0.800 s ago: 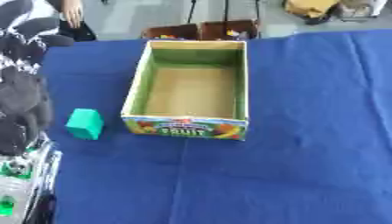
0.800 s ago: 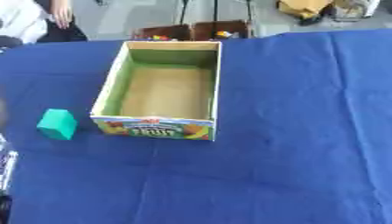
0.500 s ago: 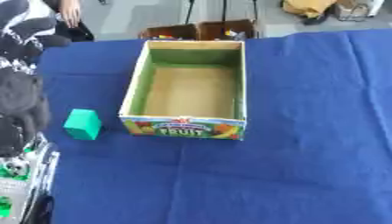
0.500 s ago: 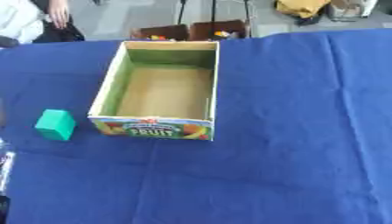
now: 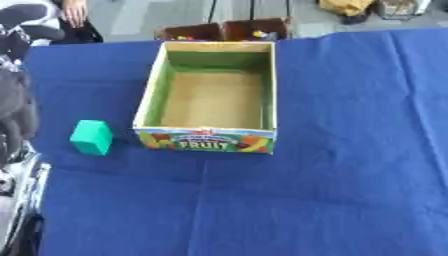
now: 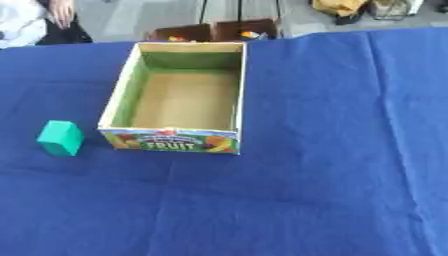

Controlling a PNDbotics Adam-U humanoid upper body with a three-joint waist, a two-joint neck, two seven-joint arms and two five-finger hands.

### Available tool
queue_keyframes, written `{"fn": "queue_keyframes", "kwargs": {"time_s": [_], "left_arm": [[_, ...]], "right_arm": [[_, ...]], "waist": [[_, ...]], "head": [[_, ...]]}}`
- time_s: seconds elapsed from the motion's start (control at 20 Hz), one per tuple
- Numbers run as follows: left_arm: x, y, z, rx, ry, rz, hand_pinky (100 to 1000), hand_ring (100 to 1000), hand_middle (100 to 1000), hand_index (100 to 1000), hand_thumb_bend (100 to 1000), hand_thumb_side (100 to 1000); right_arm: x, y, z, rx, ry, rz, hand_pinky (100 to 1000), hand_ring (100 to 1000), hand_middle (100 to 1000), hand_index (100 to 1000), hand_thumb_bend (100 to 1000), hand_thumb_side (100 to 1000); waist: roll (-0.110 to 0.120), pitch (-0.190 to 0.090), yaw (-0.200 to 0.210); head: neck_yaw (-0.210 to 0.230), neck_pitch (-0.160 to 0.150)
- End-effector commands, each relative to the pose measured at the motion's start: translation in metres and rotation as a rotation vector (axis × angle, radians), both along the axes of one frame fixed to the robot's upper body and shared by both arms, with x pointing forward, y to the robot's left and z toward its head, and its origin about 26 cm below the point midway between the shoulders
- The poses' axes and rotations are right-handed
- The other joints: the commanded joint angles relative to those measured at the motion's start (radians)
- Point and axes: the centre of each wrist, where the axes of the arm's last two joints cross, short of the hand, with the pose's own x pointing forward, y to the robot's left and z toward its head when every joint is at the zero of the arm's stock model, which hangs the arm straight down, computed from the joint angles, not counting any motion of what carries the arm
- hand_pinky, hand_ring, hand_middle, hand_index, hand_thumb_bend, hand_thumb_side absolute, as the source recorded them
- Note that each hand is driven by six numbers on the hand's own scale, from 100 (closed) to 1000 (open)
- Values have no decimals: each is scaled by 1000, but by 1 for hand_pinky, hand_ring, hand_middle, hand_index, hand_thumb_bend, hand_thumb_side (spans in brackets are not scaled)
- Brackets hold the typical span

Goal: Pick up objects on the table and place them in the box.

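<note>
A green block (image 6: 60, 138) lies on the blue tablecloth (image 6: 306, 190), just left of the box's front corner. The open cardboard box (image 5: 208, 140) has a fruit label on its front wall and green inner walls, and nothing inside it. My left arm and hand (image 5: 17, 107) show only in the left eye view, as a blurred black mass at the left edge, left of the block and apart from it. The right hand appears in neither view.
Silver arm parts (image 5: 19, 185) fill the lower left corner. Two brown bins (image 5: 226, 30) with small coloured things stand beyond the table's far edge. A person (image 6: 52, 20) is at the far left, not touching anything.
The black left arm has drawn slightly toward the left edge of the left eye view. Box and block stay where they were.
</note>
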Motion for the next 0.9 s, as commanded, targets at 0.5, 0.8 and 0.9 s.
{"fn": "queue_keyframes", "kwargs": {"time_s": [0.5, 0.8, 0.9], "left_arm": [[-15, 37, 23, 276, 56, 186, 636, 740, 805, 976, 100, 1000], [-22, 55, 36, 460, 104, 285, 641, 746, 812, 985, 100, 1000], [-23, 61, 41, 550, 121, 326, 655, 757, 820, 996, 100, 988]], "right_arm": [[-6, -5, 7, -34, -20, -35, 688, 736, 548, 722, 100, 590], [-6, -6, 7, -44, -15, -39, 688, 735, 546, 722, 100, 598], [-6, -7, 8, -48, -15, -40, 688, 735, 545, 722, 100, 604]], "waist": [[5, -44, 5], [6, -47, 2], [6, -46, -1]], "head": [[2, 39], [-16, 27], [-21, 22]]}}
